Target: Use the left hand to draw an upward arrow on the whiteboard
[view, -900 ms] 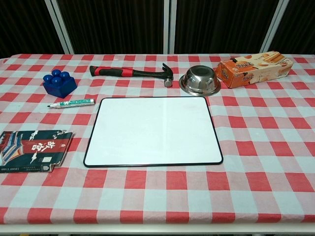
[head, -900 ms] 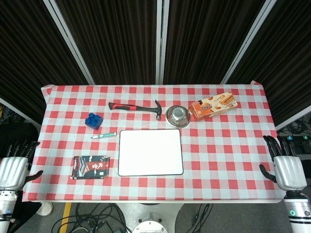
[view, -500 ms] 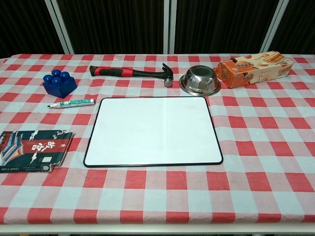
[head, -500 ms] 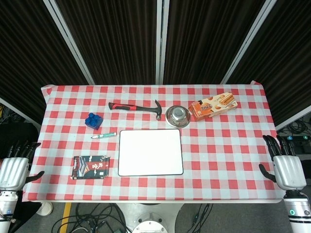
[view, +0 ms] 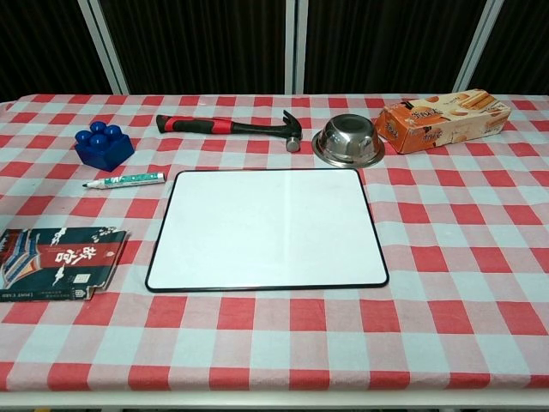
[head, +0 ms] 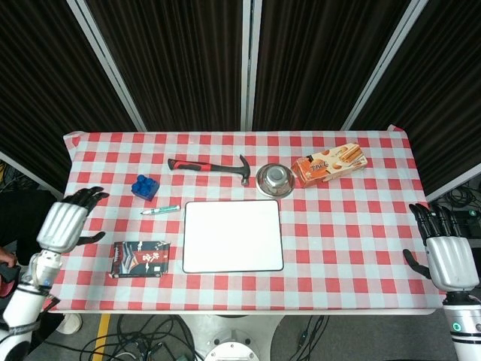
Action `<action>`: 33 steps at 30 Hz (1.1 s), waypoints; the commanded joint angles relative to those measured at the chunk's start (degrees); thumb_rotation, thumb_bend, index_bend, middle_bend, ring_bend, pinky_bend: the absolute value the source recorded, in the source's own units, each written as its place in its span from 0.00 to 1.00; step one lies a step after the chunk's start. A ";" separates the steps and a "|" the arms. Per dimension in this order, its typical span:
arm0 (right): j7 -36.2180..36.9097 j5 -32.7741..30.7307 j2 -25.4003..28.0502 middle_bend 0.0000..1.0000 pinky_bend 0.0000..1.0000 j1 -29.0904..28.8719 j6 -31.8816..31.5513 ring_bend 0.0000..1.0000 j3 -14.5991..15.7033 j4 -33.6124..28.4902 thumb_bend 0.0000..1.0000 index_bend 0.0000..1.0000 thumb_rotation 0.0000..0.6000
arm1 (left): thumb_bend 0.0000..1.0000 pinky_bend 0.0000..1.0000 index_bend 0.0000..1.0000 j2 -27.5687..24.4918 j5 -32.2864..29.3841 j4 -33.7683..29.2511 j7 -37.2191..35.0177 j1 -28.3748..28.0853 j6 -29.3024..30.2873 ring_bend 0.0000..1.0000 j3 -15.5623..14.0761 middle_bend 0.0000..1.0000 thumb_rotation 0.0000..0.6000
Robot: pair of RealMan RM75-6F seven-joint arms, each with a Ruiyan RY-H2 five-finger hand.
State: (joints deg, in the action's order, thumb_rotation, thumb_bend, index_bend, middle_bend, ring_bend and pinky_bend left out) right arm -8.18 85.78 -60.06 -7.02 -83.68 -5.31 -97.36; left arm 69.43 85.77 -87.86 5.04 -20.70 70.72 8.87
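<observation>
A table covered in red-and-white checked cloth [head: 361, 226] carries seven things, one of each. Largest is the blank white rectangular whiteboard with a black rim [head: 233, 235] [view: 268, 229], lying flat at the middle, nearer the front edge, long axis running left to right. Then an orange biscuit box [head: 329, 165] toward the back right corner, a black-and-red claw hammer [head: 210, 167] along the back, a dark printed flat packet [head: 140, 258] by the front left, an upturned steel bowl [head: 274, 180], a blue toy brick [head: 144, 186], and a green-and-white marker pen [head: 160, 210] [view: 125, 180] just left of the board, lying left to right, dark tip leftward.

The left hand [head: 65, 224] hovers over the table's left edge, fingers apart, holding nothing. The right hand [head: 447, 254] sits off the right edge, fingers spread, empty. Neither shows in the chest view.
</observation>
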 commanded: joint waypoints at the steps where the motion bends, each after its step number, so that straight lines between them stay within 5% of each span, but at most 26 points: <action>1: 0.09 -0.12 0.07 0.10 0.02 -0.01 0.11 0.00 0.03 0.01 0.20 0.00 1.00 | 0.18 0.94 0.39 4.89 -4.21 2.34 2.17 -7.03 -8.29 0.60 3.26 0.41 1.00; 14: -0.29 -0.77 0.06 0.10 0.05 0.01 0.60 0.00 0.28 -0.32 0.20 0.00 1.00 | 0.22 1.00 0.40 17.10 -22.83 8.11 21.72 -18.43 -21.51 0.77 4.38 0.45 1.00; 23: -0.17 -1.16 0.13 0.10 0.06 0.09 0.82 0.00 0.43 -0.32 0.20 0.00 1.00 | 0.25 1.00 0.39 24.15 -38.74 12.19 35.13 -23.77 -20.38 0.79 4.65 0.44 1.00; 33: 0.64 -1.80 0.20 0.10 0.07 0.36 1.00 0.00 0.57 0.25 0.20 0.00 1.00 | 0.29 1.00 0.39 29.06 -49.65 18.72 43.86 -28.42 -18.63 0.79 4.05 0.44 1.00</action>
State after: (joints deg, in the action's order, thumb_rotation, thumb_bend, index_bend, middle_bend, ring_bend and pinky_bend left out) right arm -7.54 83.98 -59.86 -6.66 -82.67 -4.75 -97.12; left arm 97.65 37.38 -69.94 48.07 -48.31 51.71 13.03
